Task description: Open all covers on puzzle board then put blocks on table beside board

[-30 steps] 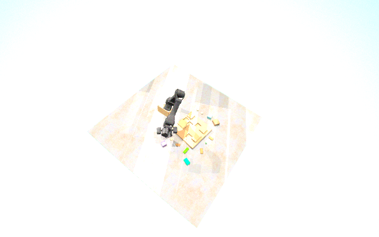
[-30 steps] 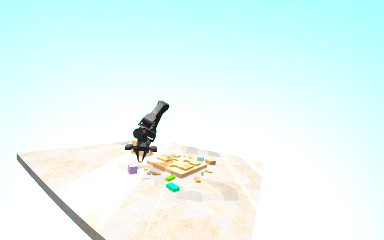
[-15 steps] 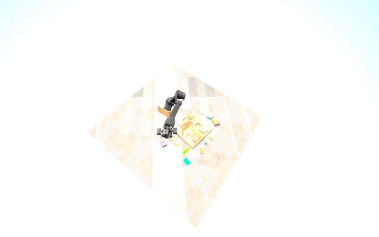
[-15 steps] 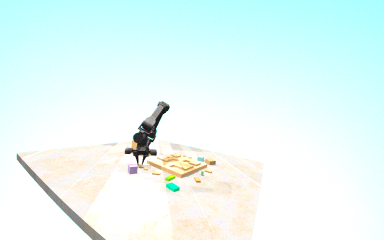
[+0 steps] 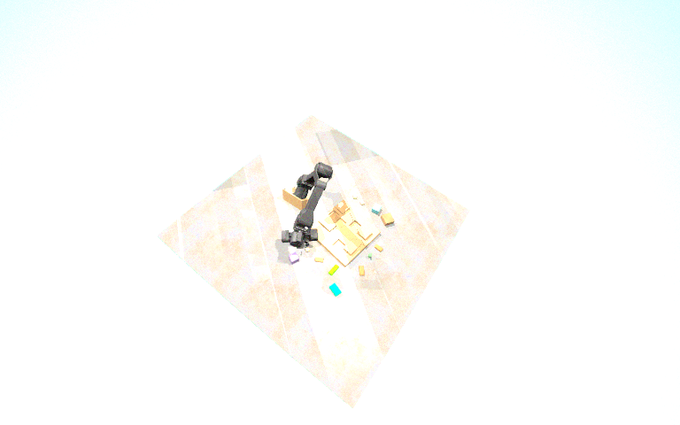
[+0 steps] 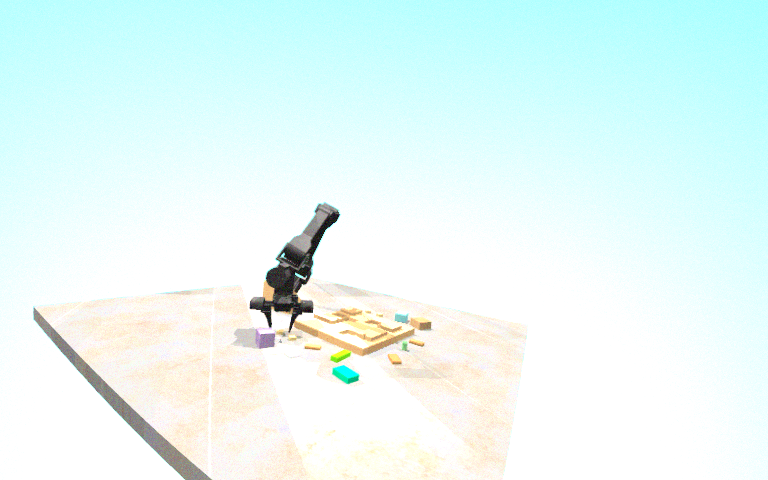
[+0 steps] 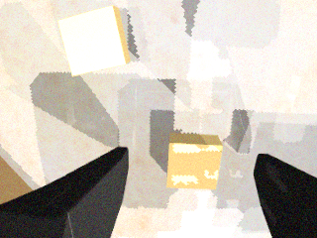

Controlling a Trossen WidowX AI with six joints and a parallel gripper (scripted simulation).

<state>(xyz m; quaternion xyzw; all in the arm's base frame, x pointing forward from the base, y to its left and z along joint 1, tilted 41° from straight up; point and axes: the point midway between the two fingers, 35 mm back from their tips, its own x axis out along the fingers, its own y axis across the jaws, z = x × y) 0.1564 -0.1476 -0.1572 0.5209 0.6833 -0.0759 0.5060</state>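
Below the end effector point(image 5: 304, 246) point(image 6: 280, 330) point(image 7: 193, 161), its fingers apart, a small yellow block point(image 7: 192, 165) centred between the fingertips, unclamped

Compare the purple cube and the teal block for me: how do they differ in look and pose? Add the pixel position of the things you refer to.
The purple cube point(image 5: 293, 257) point(image 6: 265, 337) is roughly as tall as wide, while the teal block point(image 5: 335, 289) point(image 6: 345, 374) is a flat, oblong slab. The purple cube sits close by the tool point(image 5: 299, 245) point(image 6: 280, 329) point(image 7: 192, 153); the teal block lies farther from it. Both rest on the table, off the puzzle board point(image 5: 344, 261) point(image 6: 363, 348).
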